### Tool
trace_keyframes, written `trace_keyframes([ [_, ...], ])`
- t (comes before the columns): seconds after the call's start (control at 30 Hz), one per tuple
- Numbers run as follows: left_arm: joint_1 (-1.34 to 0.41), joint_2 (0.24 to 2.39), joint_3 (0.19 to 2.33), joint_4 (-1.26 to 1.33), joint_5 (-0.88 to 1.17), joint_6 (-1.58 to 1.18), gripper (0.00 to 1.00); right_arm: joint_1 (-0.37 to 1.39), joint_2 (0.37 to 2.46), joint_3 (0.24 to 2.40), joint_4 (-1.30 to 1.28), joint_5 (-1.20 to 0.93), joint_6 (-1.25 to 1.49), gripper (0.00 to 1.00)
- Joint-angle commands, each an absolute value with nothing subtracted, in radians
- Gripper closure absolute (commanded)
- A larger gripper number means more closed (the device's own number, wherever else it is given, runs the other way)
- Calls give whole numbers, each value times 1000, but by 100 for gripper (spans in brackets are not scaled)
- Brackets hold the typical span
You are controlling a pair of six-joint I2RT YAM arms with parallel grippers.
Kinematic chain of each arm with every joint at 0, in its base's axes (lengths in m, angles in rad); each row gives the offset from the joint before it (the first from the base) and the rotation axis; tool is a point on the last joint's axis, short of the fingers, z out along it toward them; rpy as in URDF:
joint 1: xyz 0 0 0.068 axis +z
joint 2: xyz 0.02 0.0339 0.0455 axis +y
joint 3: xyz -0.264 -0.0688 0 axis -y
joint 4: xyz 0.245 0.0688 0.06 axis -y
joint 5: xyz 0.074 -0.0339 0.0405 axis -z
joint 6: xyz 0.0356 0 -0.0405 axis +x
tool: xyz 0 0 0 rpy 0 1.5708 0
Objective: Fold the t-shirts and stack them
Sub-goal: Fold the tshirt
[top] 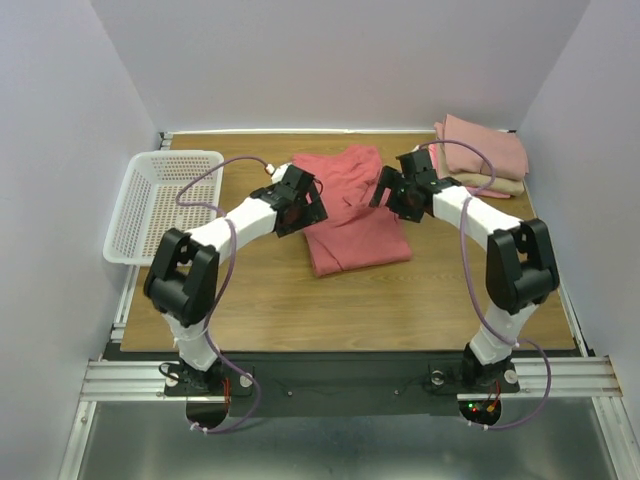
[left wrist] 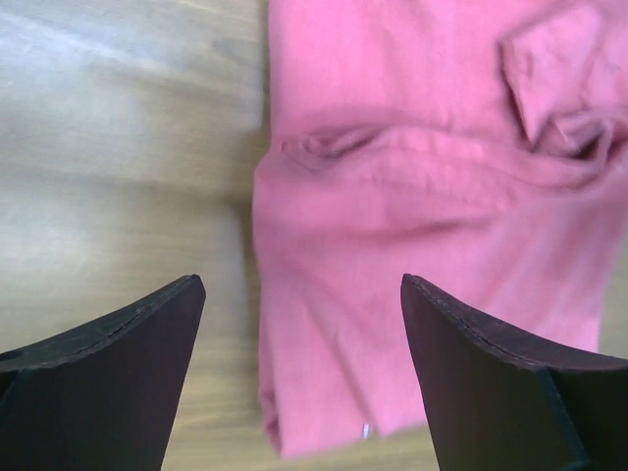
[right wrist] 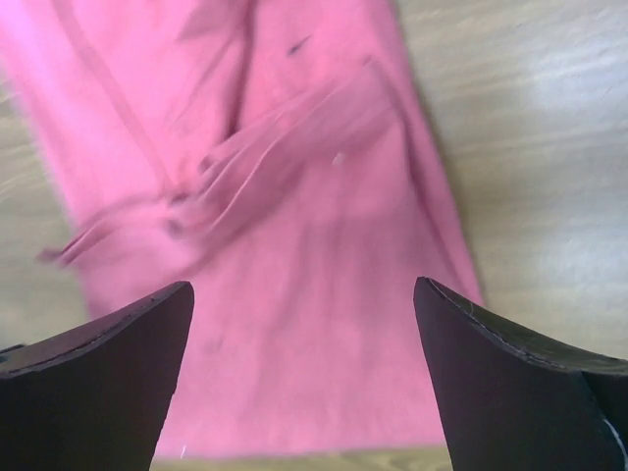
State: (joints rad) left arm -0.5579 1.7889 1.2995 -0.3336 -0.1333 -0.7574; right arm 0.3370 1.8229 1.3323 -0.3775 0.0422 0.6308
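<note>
A coral-red t-shirt (top: 352,210) lies partly folded in the middle of the table, with wrinkles near its far end. My left gripper (top: 303,205) hovers over its left edge, open and holding nothing. In the left wrist view the shirt (left wrist: 412,216) fills the right half, with bare wood to the left, and the left gripper (left wrist: 302,294) is wide apart. My right gripper (top: 388,190) hangs over the shirt's right edge, also open. The right wrist view shows the shirt (right wrist: 294,275) below the right gripper (right wrist: 304,294). A stack of folded t-shirts (top: 482,152), dusty pink over tan, sits at the far right corner.
A white mesh basket (top: 160,200) stands at the table's left edge, partly overhanging it. White walls close in the table on the left, back and right. Purple cables loop off both arms.
</note>
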Motion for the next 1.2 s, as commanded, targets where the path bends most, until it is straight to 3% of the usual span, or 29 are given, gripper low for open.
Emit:
trace_keyframes([
  [0.0, -613, 1615, 1160, -316, -126, -776, 6, 331, 1646, 1189, -353, -6, 601, 0],
  [0.2, -704, 1442, 852, -128, -26, -860, 5, 315, 1433, 902, -351, 54, 611, 0],
  [0.33, -712, 1459, 761, -34, 30, -868, 7, 270, 1390, 815, -321, 34, 629, 1],
  [0.6, -707, 1546, 758, 15, 49, -856, 33, 192, 1399, 741, -222, -155, 620, 7],
  [1.07, -669, 1615, 822, -26, 18, -767, 55, 160, 1466, 693, -155, -221, 621, 23],
  [1.17, -669, 1635, 842, -31, 14, -750, 68, 156, 1500, 693, -121, -256, 626, 28],
])
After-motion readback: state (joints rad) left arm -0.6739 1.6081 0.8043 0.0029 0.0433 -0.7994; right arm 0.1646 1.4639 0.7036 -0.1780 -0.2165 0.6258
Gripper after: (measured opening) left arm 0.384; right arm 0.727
